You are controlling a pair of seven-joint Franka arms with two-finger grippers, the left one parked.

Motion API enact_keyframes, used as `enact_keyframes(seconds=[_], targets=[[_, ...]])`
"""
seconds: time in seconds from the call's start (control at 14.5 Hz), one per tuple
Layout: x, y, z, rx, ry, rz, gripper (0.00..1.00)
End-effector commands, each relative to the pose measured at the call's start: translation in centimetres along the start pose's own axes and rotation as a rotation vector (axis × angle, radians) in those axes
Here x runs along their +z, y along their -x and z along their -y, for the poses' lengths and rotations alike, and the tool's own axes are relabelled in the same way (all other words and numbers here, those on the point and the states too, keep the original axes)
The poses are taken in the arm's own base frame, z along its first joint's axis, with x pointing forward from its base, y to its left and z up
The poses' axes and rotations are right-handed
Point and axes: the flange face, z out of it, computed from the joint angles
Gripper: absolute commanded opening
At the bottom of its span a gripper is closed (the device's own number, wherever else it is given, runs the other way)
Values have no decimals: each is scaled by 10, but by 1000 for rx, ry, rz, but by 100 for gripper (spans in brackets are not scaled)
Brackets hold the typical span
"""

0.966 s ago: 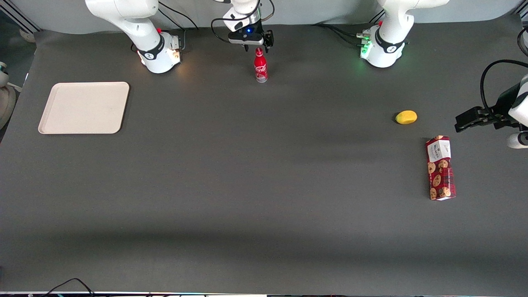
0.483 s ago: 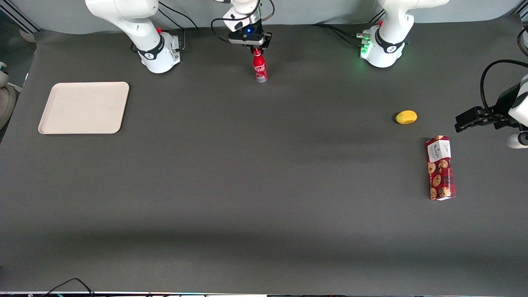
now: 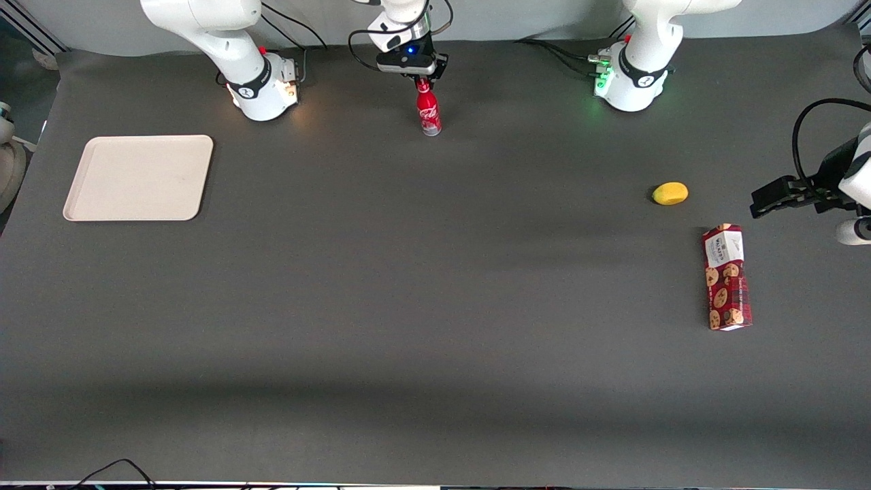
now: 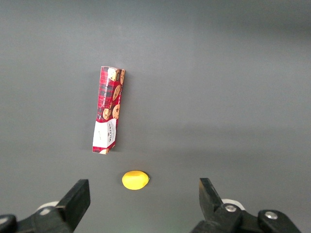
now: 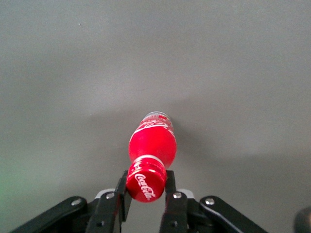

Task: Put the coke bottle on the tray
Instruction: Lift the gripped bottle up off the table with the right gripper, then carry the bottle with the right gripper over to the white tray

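Observation:
The coke bottle (image 3: 429, 114) is a small red bottle with a red cap and clear bottom. It stands upright on the dark table, far from the front camera, between the two arm bases. My right gripper (image 3: 423, 80) is directly above it and shut on its cap. In the right wrist view the fingers (image 5: 171, 187) press both sides of the red cap of the coke bottle (image 5: 151, 145), with my gripper (image 5: 146, 187) around it. The cream-white tray (image 3: 139, 177) lies flat toward the working arm's end of the table, well apart from the bottle.
A yellow lemon-like object (image 3: 670, 193) and a long red cookie box (image 3: 726, 277) lie toward the parked arm's end of the table. Both also show in the left wrist view, lemon (image 4: 135, 179) and box (image 4: 109, 109). The working arm's base (image 3: 262, 85) stands between tray and bottle.
The gripper came down over the bottle's cap and its fingers closed on it. The bottle stays standing in the same spot.

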Motion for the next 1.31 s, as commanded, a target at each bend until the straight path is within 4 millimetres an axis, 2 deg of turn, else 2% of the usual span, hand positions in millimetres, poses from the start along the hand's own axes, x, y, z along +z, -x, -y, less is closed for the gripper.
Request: enact_keyframes(seconds=[0.0,0.14,0.28,0.41,0.55,0.69,0.83,0.97,1.1,1.24], targets=[[-20,-7,14,-20,-13,9,15],[-53,-26,28,-37,7,-18,15],[-99,-45,42,-41,25,-38,15],[-146,-73,51,-55,27,-56,15],[-201,-106,53,-100,41,-44,15],[-260,-151,44,-123,43,-19,15],[-318,-185,25,-165,52,-25,15],[-372,-220,-11,-197,51,-22,15],[-427,-249,-63,-262,63,-2,15],[-467,-277,-129,-314,77,45,15]])
